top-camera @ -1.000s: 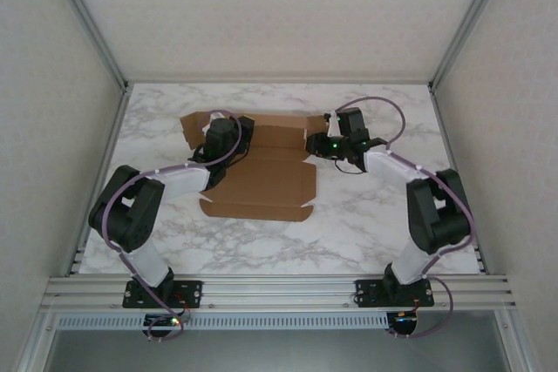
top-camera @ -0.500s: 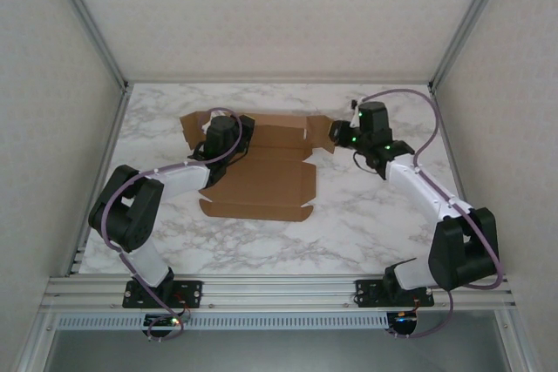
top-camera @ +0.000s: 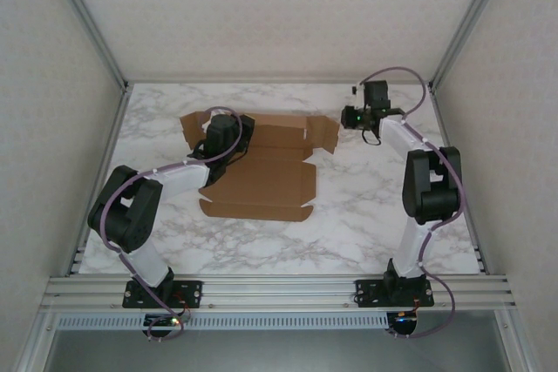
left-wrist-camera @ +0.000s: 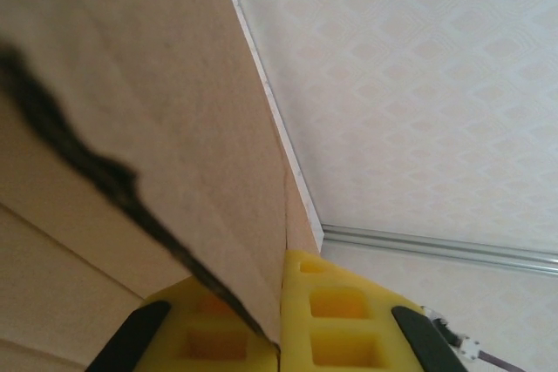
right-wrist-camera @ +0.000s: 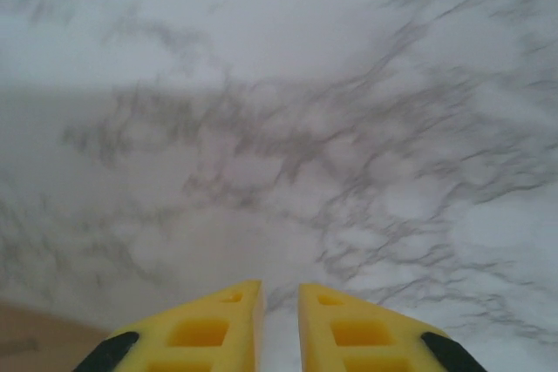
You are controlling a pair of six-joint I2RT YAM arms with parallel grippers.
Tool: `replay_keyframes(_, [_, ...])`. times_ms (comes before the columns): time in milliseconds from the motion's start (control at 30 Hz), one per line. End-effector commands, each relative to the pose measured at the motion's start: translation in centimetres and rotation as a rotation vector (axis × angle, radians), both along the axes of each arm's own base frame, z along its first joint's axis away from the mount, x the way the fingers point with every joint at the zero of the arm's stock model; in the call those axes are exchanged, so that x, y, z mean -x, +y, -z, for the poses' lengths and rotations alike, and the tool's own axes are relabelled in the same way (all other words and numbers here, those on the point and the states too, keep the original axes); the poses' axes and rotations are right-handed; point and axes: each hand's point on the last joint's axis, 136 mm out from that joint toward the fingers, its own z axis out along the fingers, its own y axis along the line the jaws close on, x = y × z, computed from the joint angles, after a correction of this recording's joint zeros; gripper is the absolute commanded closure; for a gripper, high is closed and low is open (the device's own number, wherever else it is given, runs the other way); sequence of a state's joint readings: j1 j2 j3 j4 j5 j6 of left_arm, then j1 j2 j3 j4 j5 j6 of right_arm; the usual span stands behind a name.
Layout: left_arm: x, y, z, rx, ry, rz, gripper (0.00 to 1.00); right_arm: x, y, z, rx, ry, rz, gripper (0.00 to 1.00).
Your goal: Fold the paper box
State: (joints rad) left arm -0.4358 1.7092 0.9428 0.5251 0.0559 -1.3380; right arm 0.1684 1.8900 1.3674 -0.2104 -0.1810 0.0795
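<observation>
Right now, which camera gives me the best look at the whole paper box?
The top external view: the paper box lies spread out on the table, its flaps visible. The left wrist view shows just a close-up cardboard panel pinched in the left gripper; the right wrist view catches a brown sliver at its lower-left corner.

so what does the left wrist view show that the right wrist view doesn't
Left wrist view alone: a panel of the paper box seen edge-on, pinched between the left claw's yellow fingers, with the patterned enclosure wall and a metal frame rail behind.

Right wrist view alone: the marble tabletop below the right claw, its fingers a narrow gap apart and holding nothing, with a sliver of brown cardboard at the lower left corner.

Both: yellow fingers at the bottom edge, and some cardboard.
</observation>
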Motion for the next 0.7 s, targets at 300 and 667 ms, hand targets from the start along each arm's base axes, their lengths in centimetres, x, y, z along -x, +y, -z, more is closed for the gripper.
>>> replay_keyframes(300, [0.5, 0.3, 2.1, -0.064, 0.080, 0.036, 1.00, 6.1, 7.6, -3.3, -0.070, -0.245, -0.574, 0.75])
replay_keyframes(667, [0.3, 0.1, 1.7, -0.055, 0.069, 0.061, 1.00, 10.5, 10.7, -1.4, -0.029, -0.248, -0.727, 0.66])
